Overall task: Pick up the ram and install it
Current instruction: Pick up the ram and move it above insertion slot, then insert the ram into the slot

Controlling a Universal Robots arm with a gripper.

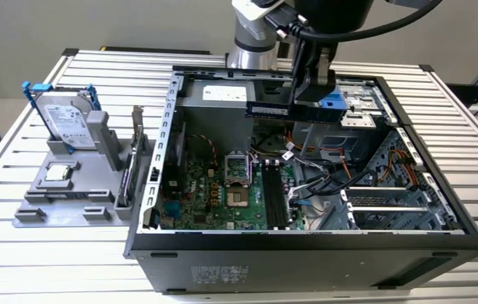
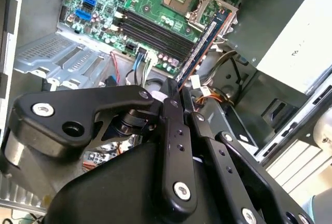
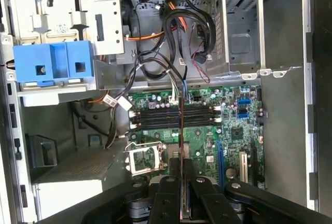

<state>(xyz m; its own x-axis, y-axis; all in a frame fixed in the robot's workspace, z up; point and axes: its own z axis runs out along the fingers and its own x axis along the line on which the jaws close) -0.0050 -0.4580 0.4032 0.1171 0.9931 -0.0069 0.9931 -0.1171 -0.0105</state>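
Note:
The ram [image 1: 266,109] is a thin dark blue-green stick held level above the open computer case [image 1: 163,158], over its far part. My gripper [image 1: 305,104] is shut on it near its middle. In the second wrist view the ram [image 2: 205,40] juts out from between the black fingers [image 2: 174,107] of my gripper [image 2: 180,92]. The first wrist view shows the ram [image 3: 181,125] edge-on in my gripper [image 3: 181,169], hanging above the black memory slots [image 3: 155,117] and crossing them. Those slots [image 1: 274,193] lie on the green motherboard [image 1: 213,190], well below the stick.
A grey holder [image 1: 61,196] at the exterior view's left carries a hard drive [image 1: 68,123], a processor [image 1: 59,172] and a bracketed card [image 1: 135,152]. A blue drive bracket [image 3: 52,66] and loose cables [image 3: 176,37] sit inside the case, with the empty processor socket [image 3: 144,157] beside the slots.

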